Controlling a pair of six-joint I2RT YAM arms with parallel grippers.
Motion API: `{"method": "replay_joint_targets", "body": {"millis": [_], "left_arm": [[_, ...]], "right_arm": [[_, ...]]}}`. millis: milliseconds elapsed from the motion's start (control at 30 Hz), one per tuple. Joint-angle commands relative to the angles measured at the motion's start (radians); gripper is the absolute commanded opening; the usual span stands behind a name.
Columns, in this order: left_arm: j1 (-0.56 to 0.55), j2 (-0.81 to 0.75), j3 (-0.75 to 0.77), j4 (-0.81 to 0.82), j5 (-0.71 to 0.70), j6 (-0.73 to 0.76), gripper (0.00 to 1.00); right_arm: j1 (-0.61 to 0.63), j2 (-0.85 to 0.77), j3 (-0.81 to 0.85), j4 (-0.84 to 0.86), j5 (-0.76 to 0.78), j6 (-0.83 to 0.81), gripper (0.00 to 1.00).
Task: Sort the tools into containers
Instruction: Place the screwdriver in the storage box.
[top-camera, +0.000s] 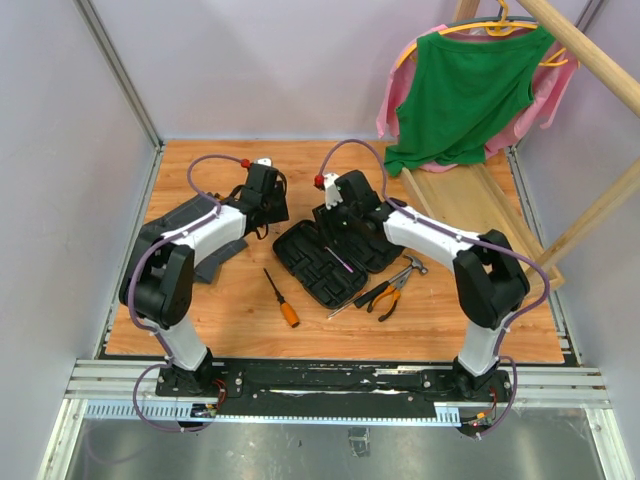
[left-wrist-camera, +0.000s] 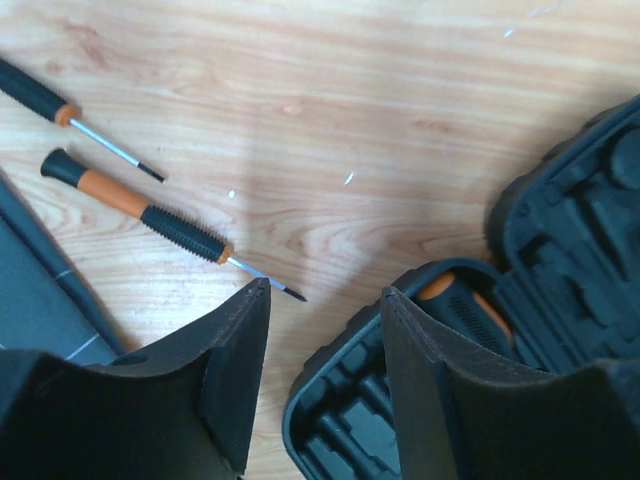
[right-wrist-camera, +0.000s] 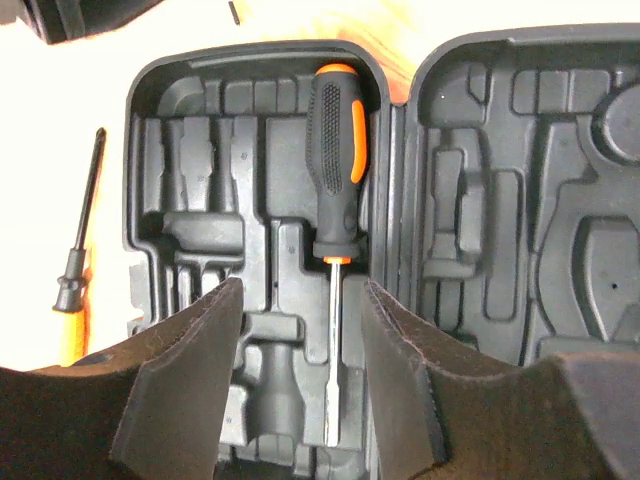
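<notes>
Screwdriver (right-wrist-camera: 335, 150) with stippled orange-black handle in moulded black plastic case (right-wrist-camera: 190, 160); left gripper (left-wrist-camera: 325, 290) and right gripper (right-wrist-camera: 300, 285) spread apart, empty.

Left gripper (left-wrist-camera: 326, 291), bottom centre, jaws apart and empty. Upper left, small screwdriver (left-wrist-camera: 72, 114) and longer screwdriver (left-wrist-camera: 150, 216) lie on wooden table (left-wrist-camera: 380, 90). Lower right, open black case (left-wrist-camera: 570, 250) holds an orange-black handle (left-wrist-camera: 466, 310).

Matt black plastic tool case (right-wrist-camera: 200, 150) on smooth wooden table (left-wrist-camera: 350, 100).
</notes>
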Motion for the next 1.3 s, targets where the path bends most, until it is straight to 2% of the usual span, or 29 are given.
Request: {"method": "replay_joint_targets", "body": {"millis": [0,133,267,400,600,1267], "left_arm": [[-0.014,-0.049,0.052,-0.027,0.023,-0.023,0.53],[-0.062,-0.029,0.094,-0.076,0.022,-0.062,0.53],[-0.11,0.004,0.121,-0.116,0.018,-0.175,0.53],[-0.143,0.035,0.118,-0.109,0.033,-0.283,0.53],[-0.171,0.088,0.121,-0.085,0.044,-0.366,0.53],[-0.171,0.182,0.174,-0.124,-0.032,-0.365,0.48]], "right_arm": [[-0.015,-0.077,-0.07,-0.013,0.034,-0.024,0.52],[-0.035,-0.111,-0.132,-0.048,0.019,-0.028,0.51],[-0.041,-0.141,-0.2,-0.045,0.017,-0.029,0.5],[-0.042,-0.16,-0.237,-0.041,0.027,-0.006,0.5],[-0.049,-0.175,-0.267,-0.035,0.046,0.015,0.47],[-0.066,-0.221,-0.315,-0.032,0.016,0.033,0.43]]}}
